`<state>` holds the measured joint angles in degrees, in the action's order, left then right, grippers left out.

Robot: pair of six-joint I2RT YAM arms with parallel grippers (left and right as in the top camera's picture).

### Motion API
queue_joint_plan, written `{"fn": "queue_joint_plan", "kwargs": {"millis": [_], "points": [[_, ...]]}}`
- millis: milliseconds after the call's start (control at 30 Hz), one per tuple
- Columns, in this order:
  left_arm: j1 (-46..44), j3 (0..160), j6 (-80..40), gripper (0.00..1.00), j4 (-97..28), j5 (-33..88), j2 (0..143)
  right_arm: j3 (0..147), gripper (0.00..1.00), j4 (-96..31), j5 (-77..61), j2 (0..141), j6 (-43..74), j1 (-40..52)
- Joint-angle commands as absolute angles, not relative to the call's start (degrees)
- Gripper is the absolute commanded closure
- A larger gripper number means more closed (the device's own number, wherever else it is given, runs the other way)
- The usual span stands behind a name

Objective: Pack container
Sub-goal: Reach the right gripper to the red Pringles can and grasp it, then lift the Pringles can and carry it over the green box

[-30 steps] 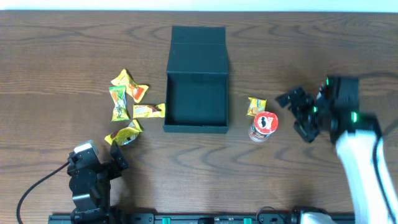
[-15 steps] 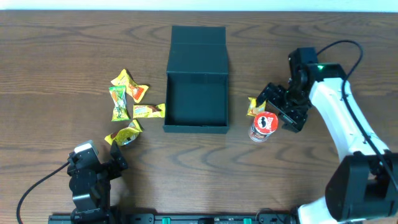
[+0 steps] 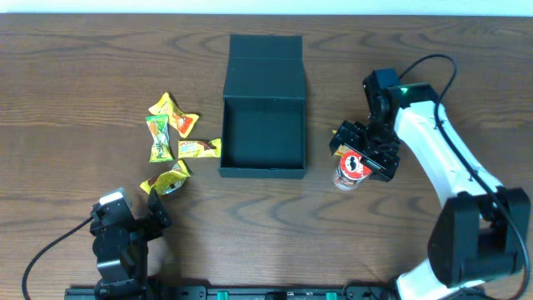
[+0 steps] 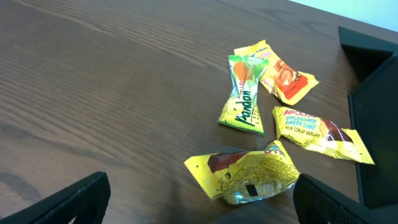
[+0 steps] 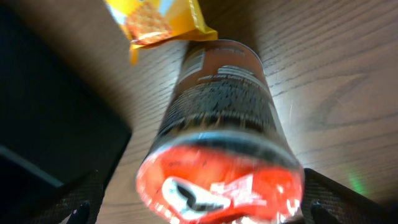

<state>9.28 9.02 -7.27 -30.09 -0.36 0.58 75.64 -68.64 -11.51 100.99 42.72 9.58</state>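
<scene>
At bench lower left, left gripper (image 3: 158,219) is parked with jaws spread, holding nothing; unchanged over the last second. Snack packets (image 3: 176,143) lie just left of the container (image 3: 262,172), unmoved. The container sits mid-bench, lid folded back, interior empty. Change: right gripper (image 3: 361,155) has swung in from the far right and now straddles the red-topped can (image 3: 352,167), jaws wide, not yet clamped. Judgement: can is the first item; packing not started.
</scene>
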Motion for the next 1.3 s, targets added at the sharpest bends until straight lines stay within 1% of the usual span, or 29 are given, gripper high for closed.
{"fn": "queue_joint_plan", "kwargs": {"millis": [0, 33, 67, 100, 133, 200, 467, 667, 800, 900, 1000, 1067, 1267], "points": [[9.3, 8.2, -6.9, 0.05, -30.0, -0.4, 0.3, 76.4, 0.01, -69.0, -10.5, 102.8, 41.1, 9.8], [9.3, 8.1, -6.9, 0.05, -30.0, -0.4, 0.3, 76.4, 0.02, -69.0, -10.5, 103.1, 41.1, 9.8], [9.3, 8.1, -6.9, 0.05, -30.0, -0.4, 0.3, 76.4, 0.10, -69.0, -10.5, 103.3, 41.0, 9.8], [9.3, 8.2, -6.9, 0.05, -30.0, -0.4, 0.3, 76.4, 0.20, -68.9, -10.5, 103.3, 40.6, 9.8], [9.3, 8.2, -6.9, 0.05, -30.0, -0.4, 0.3, 76.4, 0.25, -69.0, -10.5, 103.3, 40.6, 9.8], [9.3, 8.2, -6.8, 0.05, -30.0, -0.4, 0.3, 76.4, 0.31, -69.0, -10.5, 103.3, 40.5, 9.8], [9.3, 8.2, -6.9, 0.05, -30.0, -0.4, 0.3, 77.8, 0.34, -69.0, -12.7, 103.3, 38.3, 9.7], [9.3, 8.1, -6.9, 0.05, -30.0, -0.4, 0.3, 86.8, 0.35, -69.1, -19.9, 103.1, 31.4, 9.1], [9.3, 8.2, -6.9, 0.05, -30.0, -0.4, 0.3, 95.0, 0.35, -68.2, -27.2, 103.1, 26.2, 9.0], [9.3, 8.1, -6.9, 0.05, -30.0, -0.4, 0.3, 99.0, 0.31, -64.2, -37.1, 103.1, 21.9, 9.1], [9.3, 8.1, -6.9, 0.05, -30.0, -0.4, 0.3, 98.9, 0.30, -57.0, -48.9, 103.3, 20.7, 9.1], [9.3, 8.1, -6.8, 0.05, -30.0, -0.4, 0.3, 97.6, 0.29, -53.0, -54.2, 103.8, 20.9, 9.2], [9.3, 8.2, -6.9, 0.05, -30.0, -0.4, 0.3, 95.9, 0.30, -50.9, -63.8, 109.3, 21.3, 11.2]]}}
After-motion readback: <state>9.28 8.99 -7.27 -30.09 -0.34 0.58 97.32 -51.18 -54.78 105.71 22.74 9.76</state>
